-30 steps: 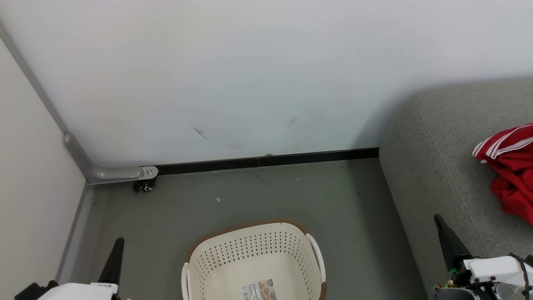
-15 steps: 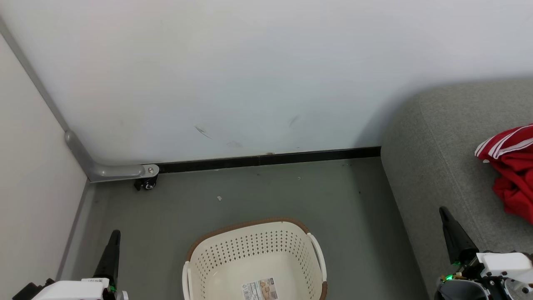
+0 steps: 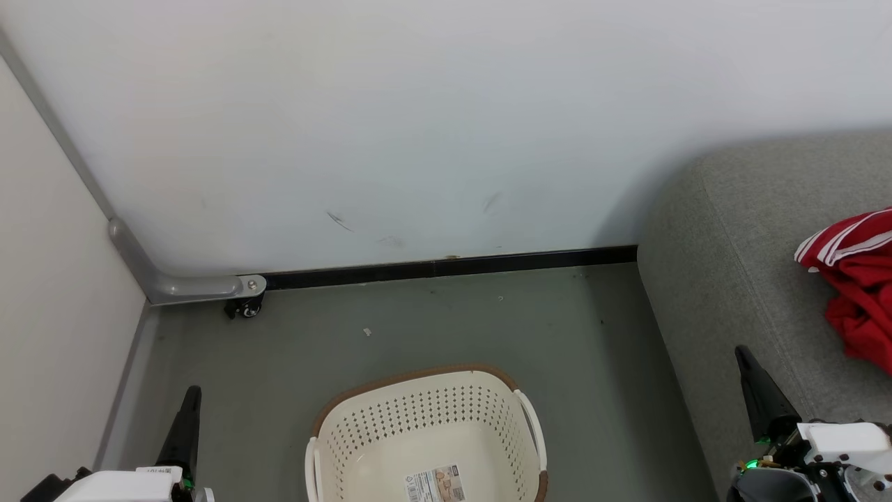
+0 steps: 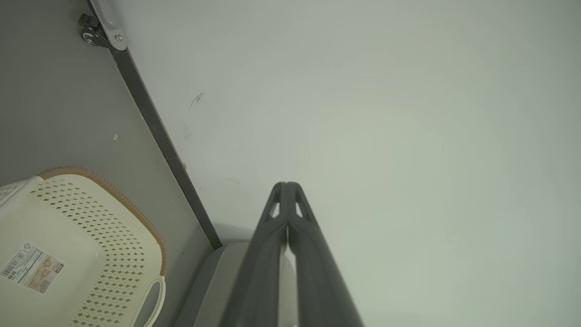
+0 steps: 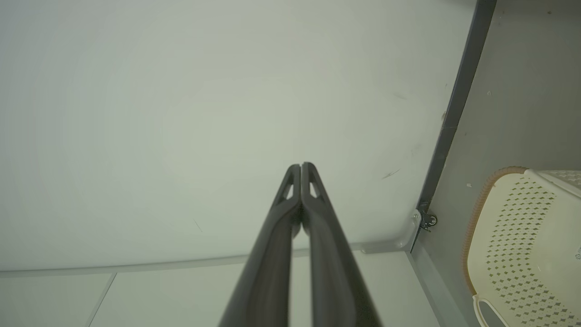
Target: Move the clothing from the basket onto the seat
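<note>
Left gripper (image 3: 190,392) and right gripper (image 3: 741,351) are both pinched closed, holding nothing. The cream-white perforated plastic basket (image 3: 418,376) with a brown rim sits on the grey floor (image 3: 446,321), with just a paper label (image 3: 433,486) inside. The red white-striped soft clothing (image 3: 854,293) lies on the large grey woven-fabric seat (image 3: 725,230), back from its left edge.

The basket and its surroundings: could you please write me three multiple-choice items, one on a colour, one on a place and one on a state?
1. The basket's rim is: A blue; B brown; C black.
2. The clothing lies: A in the basket; B on the seat; C over the basket's handle.
3. The left gripper and right gripper are: A both shut; B both open; C one open, one shut.

Answers:
1. B, a brown band runs along the top edge.
2. B, the red heap rests on the grey cushion.
3. A, in each wrist view the jaws are pressed together with nothing between them.
</note>
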Available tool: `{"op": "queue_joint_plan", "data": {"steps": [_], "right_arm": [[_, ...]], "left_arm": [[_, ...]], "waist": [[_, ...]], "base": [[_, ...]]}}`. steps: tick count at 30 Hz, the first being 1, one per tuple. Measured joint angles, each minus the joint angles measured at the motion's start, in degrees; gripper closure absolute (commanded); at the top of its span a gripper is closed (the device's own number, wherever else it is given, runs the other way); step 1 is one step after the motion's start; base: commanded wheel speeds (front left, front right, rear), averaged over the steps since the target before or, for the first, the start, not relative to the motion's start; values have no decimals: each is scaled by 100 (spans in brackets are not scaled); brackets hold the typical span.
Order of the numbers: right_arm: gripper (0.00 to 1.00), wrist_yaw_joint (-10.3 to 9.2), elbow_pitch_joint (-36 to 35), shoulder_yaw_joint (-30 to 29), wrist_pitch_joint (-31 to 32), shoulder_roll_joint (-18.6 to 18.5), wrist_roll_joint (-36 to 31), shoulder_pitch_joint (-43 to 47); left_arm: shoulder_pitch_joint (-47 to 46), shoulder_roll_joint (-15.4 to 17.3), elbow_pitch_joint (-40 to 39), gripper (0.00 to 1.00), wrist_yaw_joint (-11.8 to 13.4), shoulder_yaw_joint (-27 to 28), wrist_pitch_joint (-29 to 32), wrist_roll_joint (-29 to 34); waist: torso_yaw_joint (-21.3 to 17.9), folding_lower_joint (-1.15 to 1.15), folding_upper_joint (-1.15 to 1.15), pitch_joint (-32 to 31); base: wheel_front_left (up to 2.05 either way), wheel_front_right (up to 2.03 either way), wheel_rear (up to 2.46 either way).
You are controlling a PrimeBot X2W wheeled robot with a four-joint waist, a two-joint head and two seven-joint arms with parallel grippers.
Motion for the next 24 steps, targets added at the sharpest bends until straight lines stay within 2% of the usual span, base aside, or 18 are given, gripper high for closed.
{"op": "queue_joint_plan", "data": {"steps": [24], "right_arm": [[100, 0, 0, 1, 0, 0, 0, 0]], "left_arm": [[-3, 0, 35, 100, -3, 5, 1, 0]], "waist": [[1, -1, 0, 0]], "base": [[0, 0, 0]]}}
